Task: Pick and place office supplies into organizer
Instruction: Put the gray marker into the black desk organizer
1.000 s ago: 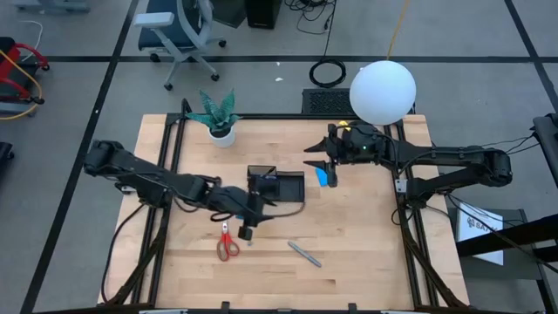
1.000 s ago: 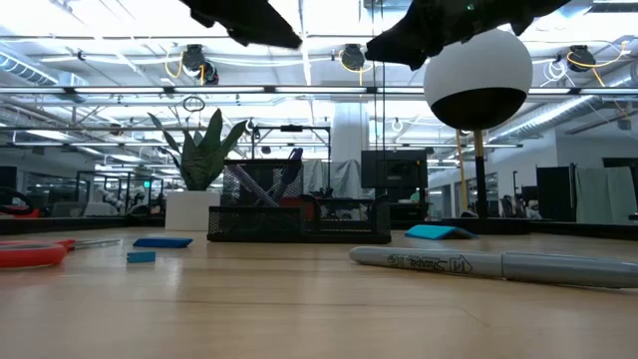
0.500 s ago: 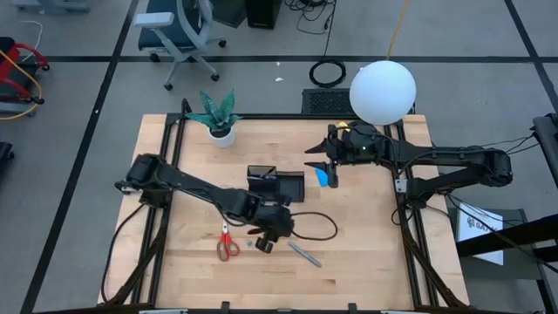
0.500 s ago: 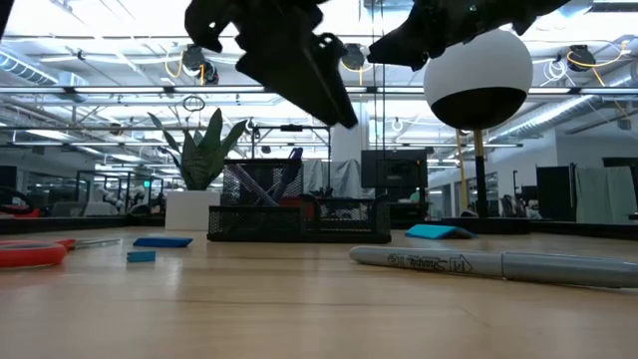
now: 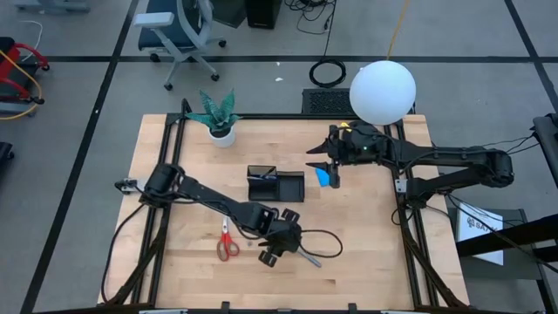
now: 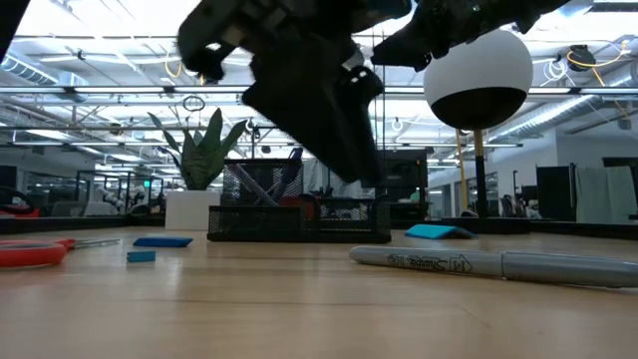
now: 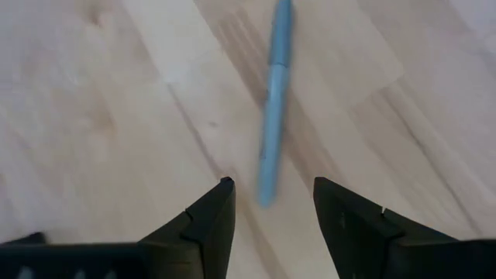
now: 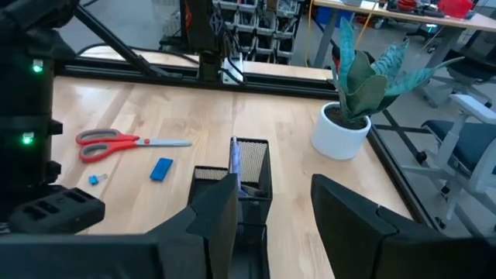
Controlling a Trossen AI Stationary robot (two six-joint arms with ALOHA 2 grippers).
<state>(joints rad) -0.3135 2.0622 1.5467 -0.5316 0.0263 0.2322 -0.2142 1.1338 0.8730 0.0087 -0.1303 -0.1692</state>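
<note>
wooden table (image 5: 366,244) under an open workshop; the organizer (image 5: 275,185) stands near its centre with a pen upright in the taller compartment. at about 6 o'clock from it the left gripper (image 5: 272,255) hangs with jaws part open, empty, over a grey pen (image 7: 271,116). red-handled scissors (image 5: 227,244) lie at 9 o'clock of that gripper. the right gripper (image 5: 324,166) waits at 2 o'clock of the organizer, jaws part open, empty.

Robotics lab: framed workbench (image 5: 157,262), equipment racks (image 8: 256,31).
</note>
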